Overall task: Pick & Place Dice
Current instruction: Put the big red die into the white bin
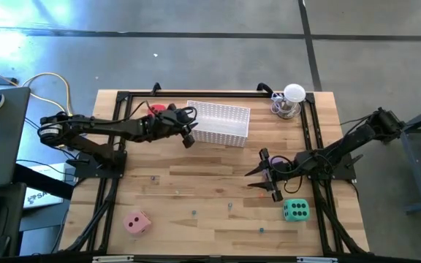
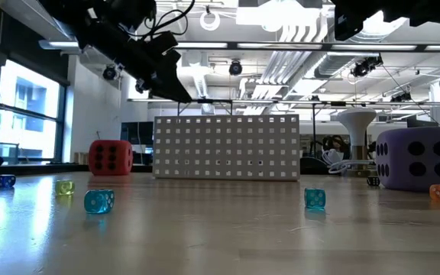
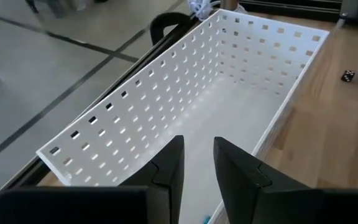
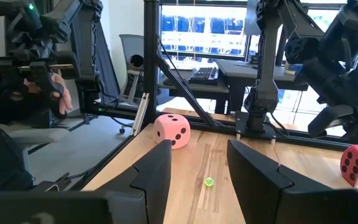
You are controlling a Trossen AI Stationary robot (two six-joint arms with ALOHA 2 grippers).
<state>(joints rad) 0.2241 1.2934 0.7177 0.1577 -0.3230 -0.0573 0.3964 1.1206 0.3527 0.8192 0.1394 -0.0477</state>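
I see four large soft cubes with dark pips. The red die (image 1: 158, 109) sits at the table's far side, on my left, upright with a six-pip face showing in the low view. The pink die (image 1: 137, 222) rests near the front edge on my left, slightly turned. The green die (image 1: 295, 211) lies toward the front on my right, a six-pip face up. The purple die (image 2: 420, 158) shows in the low view, at its right edge, upright on the wood.
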